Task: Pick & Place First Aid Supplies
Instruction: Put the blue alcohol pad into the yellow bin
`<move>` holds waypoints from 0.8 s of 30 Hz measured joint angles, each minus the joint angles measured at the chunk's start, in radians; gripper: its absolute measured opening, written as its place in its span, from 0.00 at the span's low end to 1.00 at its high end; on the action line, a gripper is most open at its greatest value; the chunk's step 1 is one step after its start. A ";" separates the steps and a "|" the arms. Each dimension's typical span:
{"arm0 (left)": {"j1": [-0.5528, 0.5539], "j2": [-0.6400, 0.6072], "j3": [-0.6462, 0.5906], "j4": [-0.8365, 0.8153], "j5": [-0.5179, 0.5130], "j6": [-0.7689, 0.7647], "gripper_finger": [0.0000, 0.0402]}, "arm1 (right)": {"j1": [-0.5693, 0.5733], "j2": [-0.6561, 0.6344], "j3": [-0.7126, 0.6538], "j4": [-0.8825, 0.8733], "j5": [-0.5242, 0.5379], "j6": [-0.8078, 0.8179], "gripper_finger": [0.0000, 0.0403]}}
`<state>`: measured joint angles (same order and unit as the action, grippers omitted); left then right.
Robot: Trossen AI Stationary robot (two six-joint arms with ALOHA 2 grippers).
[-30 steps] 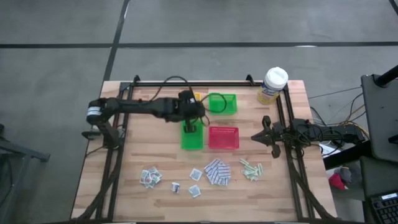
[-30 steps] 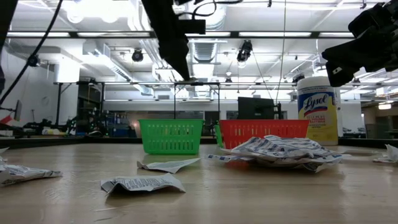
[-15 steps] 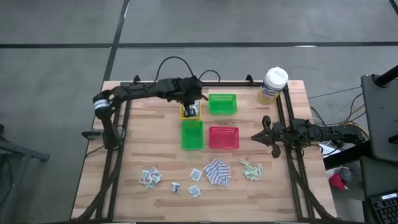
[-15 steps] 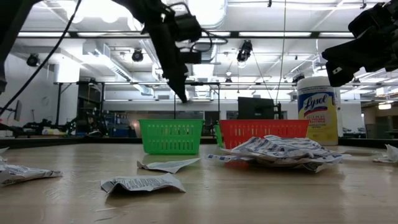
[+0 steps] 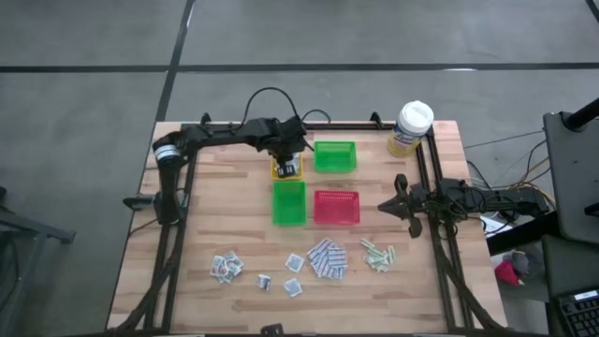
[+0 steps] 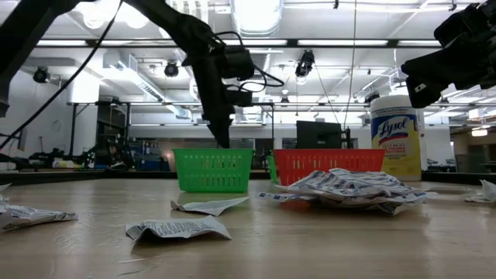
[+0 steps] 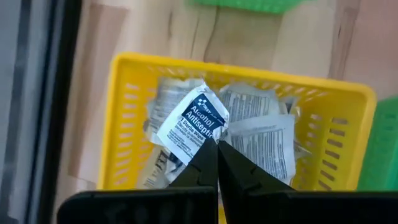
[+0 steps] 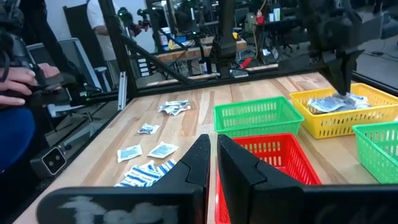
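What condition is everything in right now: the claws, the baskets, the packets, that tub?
Left gripper: shut on a white antiseptic sachet, over the yellow plastic basket.
Yellow basket: holds several sachets.
Right gripper: waiting at the table's right edge.
Red plastic basket: looks empty.
Yellow canister: upright, lid on.

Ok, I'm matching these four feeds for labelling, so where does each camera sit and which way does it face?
High view: overhead, looking straight down on the table and both arms.
Low view: at tabletop height, looking level past packets into the room; arms enter from above.
Left wrist view: looks past the left gripper, shut on an antiseptic sachet, into the yellow tray.
Right wrist view: looks past the right gripper across the table.
Shared: both wrist views show the yellow tray.
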<state>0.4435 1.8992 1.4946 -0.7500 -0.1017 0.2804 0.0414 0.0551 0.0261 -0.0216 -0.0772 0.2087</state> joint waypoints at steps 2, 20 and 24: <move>0.000 0.004 -0.009 0.000 0.000 -0.010 0.00 | 0.000 0.000 0.000 0.000 0.000 0.000 0.07; 0.000 0.011 -0.029 0.024 0.009 -0.028 0.16 | 0.000 0.000 0.000 0.000 0.000 0.000 0.07; 0.000 -0.005 -0.015 0.013 0.010 -0.027 0.28 | 0.000 0.000 0.000 0.000 0.000 0.000 0.07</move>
<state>0.4431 1.8947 1.4799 -0.7372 -0.0914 0.2532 0.0410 0.0549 0.0257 -0.0216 -0.0772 0.2089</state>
